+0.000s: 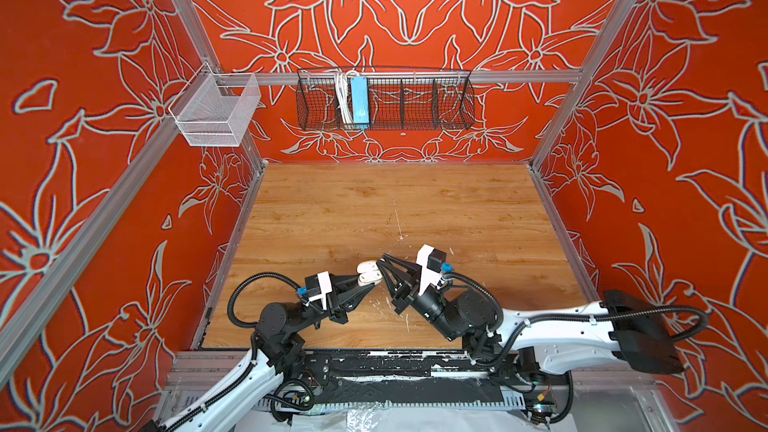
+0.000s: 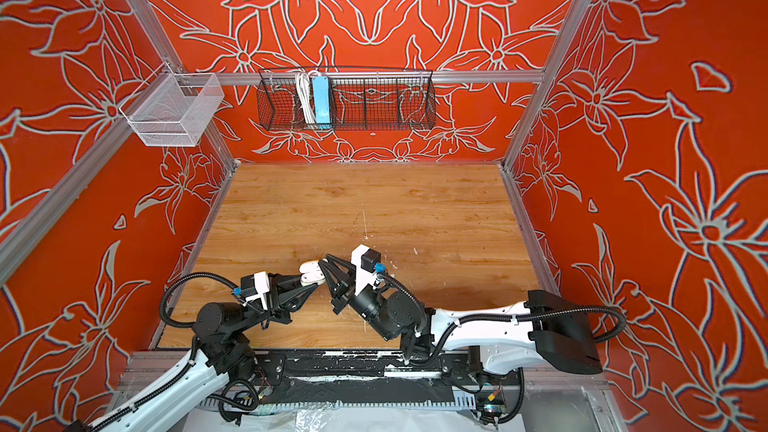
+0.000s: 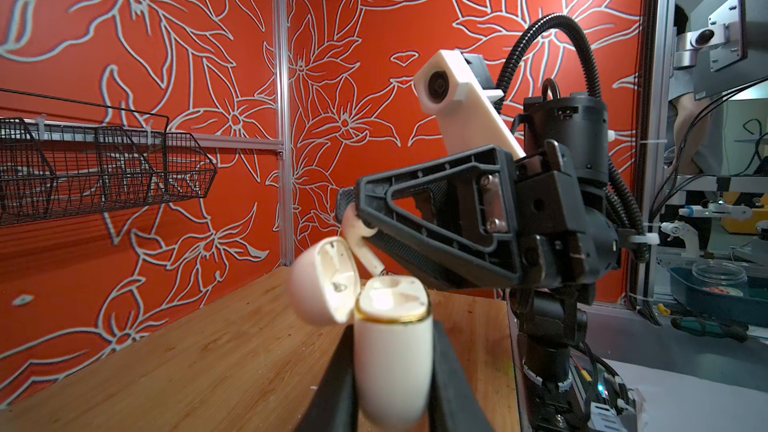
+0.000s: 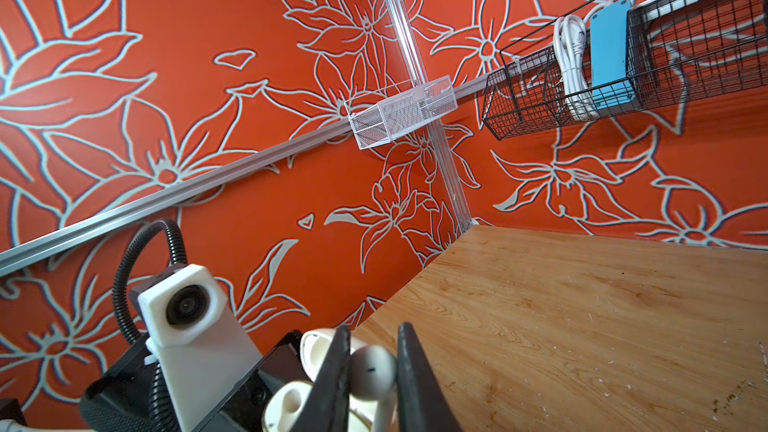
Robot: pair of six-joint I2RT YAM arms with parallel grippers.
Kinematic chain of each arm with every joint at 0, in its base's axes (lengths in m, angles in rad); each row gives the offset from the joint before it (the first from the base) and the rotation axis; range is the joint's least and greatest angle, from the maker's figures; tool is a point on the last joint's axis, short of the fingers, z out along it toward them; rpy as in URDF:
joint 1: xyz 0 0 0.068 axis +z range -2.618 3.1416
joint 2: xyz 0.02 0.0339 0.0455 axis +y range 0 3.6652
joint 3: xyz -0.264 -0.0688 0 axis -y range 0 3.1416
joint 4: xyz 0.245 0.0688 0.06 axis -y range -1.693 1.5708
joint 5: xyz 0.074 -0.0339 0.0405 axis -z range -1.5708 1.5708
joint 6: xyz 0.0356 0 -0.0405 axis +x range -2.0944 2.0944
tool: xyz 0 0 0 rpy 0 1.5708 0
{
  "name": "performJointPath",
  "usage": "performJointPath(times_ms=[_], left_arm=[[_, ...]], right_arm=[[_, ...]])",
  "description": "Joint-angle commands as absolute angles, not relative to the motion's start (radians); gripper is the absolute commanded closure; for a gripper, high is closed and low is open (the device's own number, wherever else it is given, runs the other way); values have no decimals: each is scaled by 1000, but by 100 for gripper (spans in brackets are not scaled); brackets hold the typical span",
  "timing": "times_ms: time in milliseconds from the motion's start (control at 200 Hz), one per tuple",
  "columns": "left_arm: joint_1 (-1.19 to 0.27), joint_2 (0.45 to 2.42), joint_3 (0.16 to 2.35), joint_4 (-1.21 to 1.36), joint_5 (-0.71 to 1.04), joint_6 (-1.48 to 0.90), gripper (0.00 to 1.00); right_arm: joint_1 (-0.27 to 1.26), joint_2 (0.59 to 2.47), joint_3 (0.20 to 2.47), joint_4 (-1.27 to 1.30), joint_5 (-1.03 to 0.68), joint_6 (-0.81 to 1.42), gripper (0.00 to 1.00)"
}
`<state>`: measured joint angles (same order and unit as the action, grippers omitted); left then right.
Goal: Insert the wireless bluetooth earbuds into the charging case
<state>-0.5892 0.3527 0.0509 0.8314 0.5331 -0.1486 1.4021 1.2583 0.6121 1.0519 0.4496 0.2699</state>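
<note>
The white charging case [image 1: 368, 275] [image 2: 311, 274] is held upright off the wooden table near its front middle. My left gripper [image 1: 365, 284] [image 3: 392, 338] is shut on the case body [image 3: 392, 367], and the case lid [image 3: 324, 284] is hinged open. My right gripper [image 1: 381, 261] [image 4: 373, 336] comes in from the right and is shut on one glossy white earbud [image 4: 372, 369] [image 3: 360, 243]. The earbud hangs just above the open case, stem pointing down toward it. One case socket [image 4: 291, 405] looks empty. I see only this one earbud.
A black wire basket [image 1: 384, 99] on the back rail holds a blue power strip [image 1: 359, 101] and a white cable. A white mesh basket [image 1: 216, 112] hangs at the left rail. The table [image 1: 395, 209] bears white flecks. Red walls close three sides.
</note>
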Motion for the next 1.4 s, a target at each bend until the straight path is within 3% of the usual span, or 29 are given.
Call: performJointPath(times_ms=[0,751,1391], left_arm=[[-597,339,58,847,525,-133,100],[-598,311,54,834,507,-146,100],[-600,260,40,822,491,-143,100]], right_arm=[[1418,1233,599,1063,431,263,91],[1433,1347,582,1218,449,194,92],[1490,1395,566,1301,579,71,92]])
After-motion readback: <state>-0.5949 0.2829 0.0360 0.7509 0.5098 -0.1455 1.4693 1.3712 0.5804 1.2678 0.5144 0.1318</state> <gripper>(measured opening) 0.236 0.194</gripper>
